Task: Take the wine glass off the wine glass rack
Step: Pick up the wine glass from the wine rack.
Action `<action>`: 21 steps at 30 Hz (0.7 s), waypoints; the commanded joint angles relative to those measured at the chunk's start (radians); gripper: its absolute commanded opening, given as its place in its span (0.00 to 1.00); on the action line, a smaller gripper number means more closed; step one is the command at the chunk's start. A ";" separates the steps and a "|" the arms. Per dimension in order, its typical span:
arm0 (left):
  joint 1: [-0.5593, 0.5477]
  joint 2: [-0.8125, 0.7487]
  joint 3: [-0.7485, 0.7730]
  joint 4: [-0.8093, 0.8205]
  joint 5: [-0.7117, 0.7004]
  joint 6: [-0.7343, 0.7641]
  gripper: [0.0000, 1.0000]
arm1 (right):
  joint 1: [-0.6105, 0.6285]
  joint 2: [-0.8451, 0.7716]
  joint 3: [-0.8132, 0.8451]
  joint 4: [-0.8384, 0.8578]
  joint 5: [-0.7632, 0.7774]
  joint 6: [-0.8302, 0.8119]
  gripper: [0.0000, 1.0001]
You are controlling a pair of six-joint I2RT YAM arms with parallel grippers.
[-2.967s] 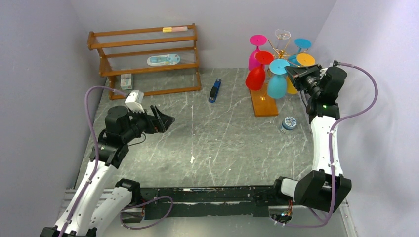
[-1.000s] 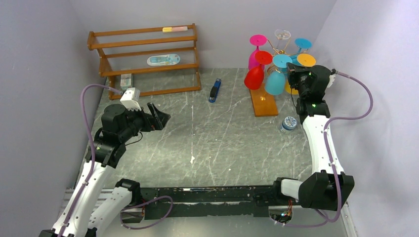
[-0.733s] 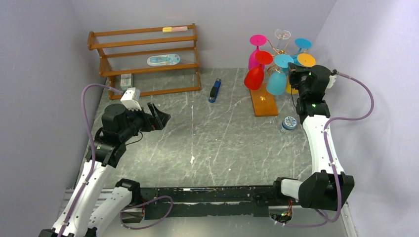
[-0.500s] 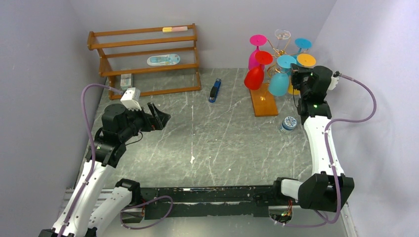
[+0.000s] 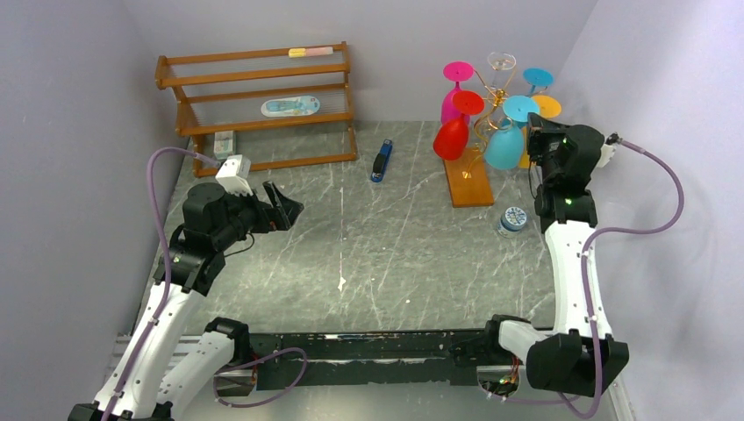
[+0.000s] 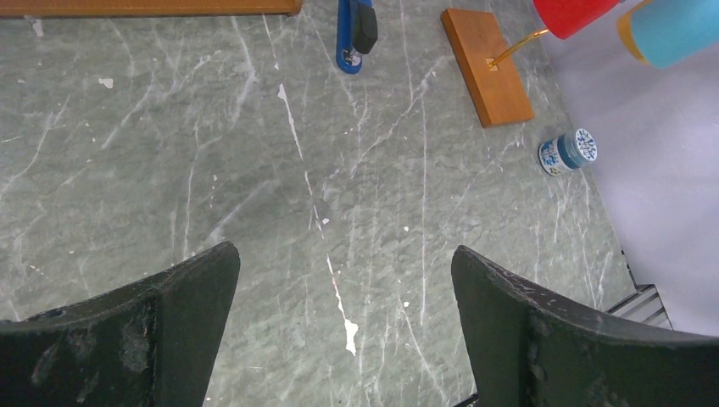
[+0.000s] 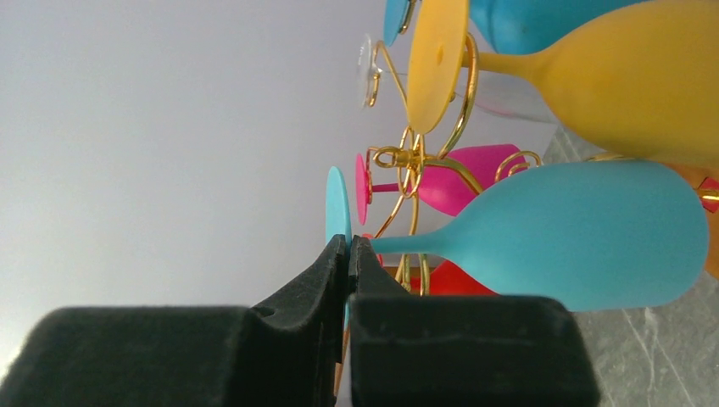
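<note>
Far-right corner of the desk (image 5: 395, 254): one wine glass rack (image 5: 468, 181), gold wire on a flat wooden base. Six glasses counted at it, all bowl-down: one pink (image 5: 450, 103), one red (image 5: 453, 139), one clear (image 5: 502, 61), one yellow (image 5: 548, 106) and two cyan. The farther cyan glass (image 5: 538, 77) hangs at the back. The nearer cyan wine glass (image 5: 504, 149) is off its hook at the rack's right side, tilted.

Right tool (image 7: 349, 250) is clenched on that glass's thin stem, right under the foot disc. Wrist view shows the fingers (image 7: 326, 271) pinched together, with the bowl pointing away from them. Cannot tell whether the stem touches the wire.

Left tool (image 6: 343, 263) is released, two fingers spread wide, grasping nothing, raised over the left half of the desk.

Far-left corner: one slatted shelf (image 5: 259, 105). One blue stapler (image 5: 382, 160) lies near the far edge, between shelf and rack. One small blue-and-white jar (image 5: 511, 219) stands near the right edge, just beside the rack's base.
</note>
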 commanded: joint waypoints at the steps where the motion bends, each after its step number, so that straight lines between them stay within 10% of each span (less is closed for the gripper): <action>1: -0.003 0.002 0.028 0.008 0.025 0.015 1.00 | -0.004 -0.056 -0.016 -0.022 0.029 -0.008 0.00; 21: -0.003 -0.025 0.037 -0.017 0.003 0.007 1.00 | 0.031 -0.246 -0.084 -0.176 -0.074 -0.257 0.00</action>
